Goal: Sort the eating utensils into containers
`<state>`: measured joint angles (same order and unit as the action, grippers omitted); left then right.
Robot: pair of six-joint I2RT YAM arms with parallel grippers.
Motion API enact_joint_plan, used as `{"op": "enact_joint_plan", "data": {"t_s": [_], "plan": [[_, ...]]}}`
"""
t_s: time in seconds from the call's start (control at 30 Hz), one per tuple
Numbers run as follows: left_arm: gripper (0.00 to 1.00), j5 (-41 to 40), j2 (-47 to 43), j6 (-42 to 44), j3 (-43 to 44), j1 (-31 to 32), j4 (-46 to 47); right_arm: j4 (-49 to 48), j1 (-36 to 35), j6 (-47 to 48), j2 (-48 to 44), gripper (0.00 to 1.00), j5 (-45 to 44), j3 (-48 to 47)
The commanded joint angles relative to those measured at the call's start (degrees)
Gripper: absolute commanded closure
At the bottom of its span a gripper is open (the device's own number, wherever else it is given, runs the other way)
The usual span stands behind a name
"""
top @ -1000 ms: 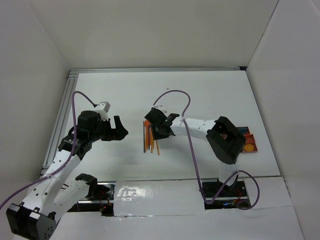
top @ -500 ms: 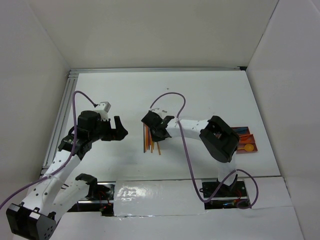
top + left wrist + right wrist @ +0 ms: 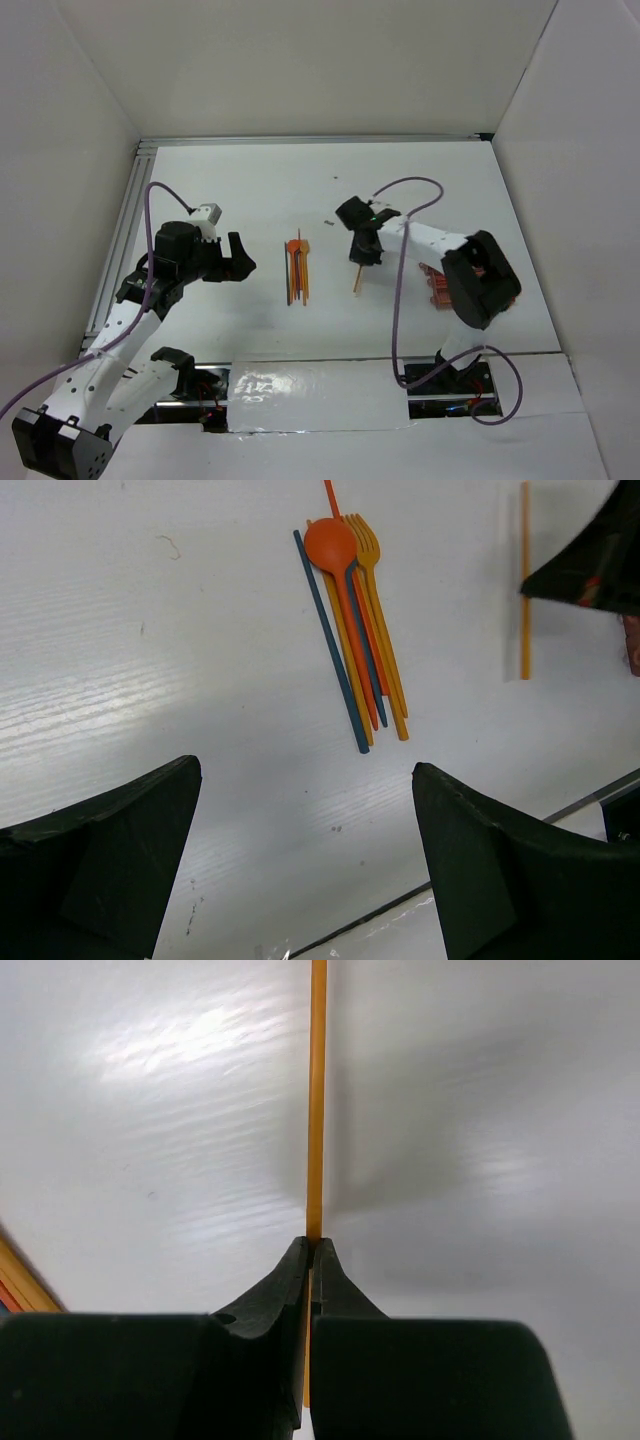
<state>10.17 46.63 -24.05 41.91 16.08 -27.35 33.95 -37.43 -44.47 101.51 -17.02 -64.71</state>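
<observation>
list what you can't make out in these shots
1. The container: in the top view, the right arm's elbow covers most of it, so its contents are unseen.
2. The orange stick: in the right wrist view, its far end is cut off by the top edge though its near end shows between the right gripper's fingers.
3. The utensil pile: in the left wrist view, the pieces overlap, so the count is unclear.

The table (image 3: pixel 450 190) is plain white, and the utensil bundle (image 3: pixel 355 640) is mostly orange, spoon (image 3: pixel 331 542) and fork (image 3: pixel 363 540) alike (two thin blue sticks (image 3: pixel 330 645) run through it). The lone orange stick (image 3: pixel 317 1100) shows against the black right pincer (image 3: pixel 310 1257). The tray (image 3: pixel 437 288) is reddish-brown and ribbed, the cables (image 3: pixel 149 230) purple.
</observation>
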Motion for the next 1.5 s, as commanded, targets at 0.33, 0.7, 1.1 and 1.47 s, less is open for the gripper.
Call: {"op": "enact_joint_plan", "data": {"t_s": [0.33, 0.7, 1.1, 1.47], "plan": [[0.00, 1.43, 0.30, 0.85, 0.89, 0.18, 2.22, 17.19, 27.12, -23.65, -36.36, 1.00, -8.47, 15.91], [0.00, 2.04, 0.48, 0.76, 0.98, 0.18, 2.22, 12.20, 53.33, -14.61, -43.33, 1.00, -6.65, 22.78], [0.00, 1.95, 1.00, 0.50, 1.07, 0.45, 2.22, 5.60, 57.73, -12.13, -39.55, 1.00, -2.94, 26.56], [0.00, 2.92, 1.71, 0.24, 1.07, 0.18, 2.13, 3.67, 57.29, -14.24, -38.15, 1.00, -1.09, 29.73]]}}
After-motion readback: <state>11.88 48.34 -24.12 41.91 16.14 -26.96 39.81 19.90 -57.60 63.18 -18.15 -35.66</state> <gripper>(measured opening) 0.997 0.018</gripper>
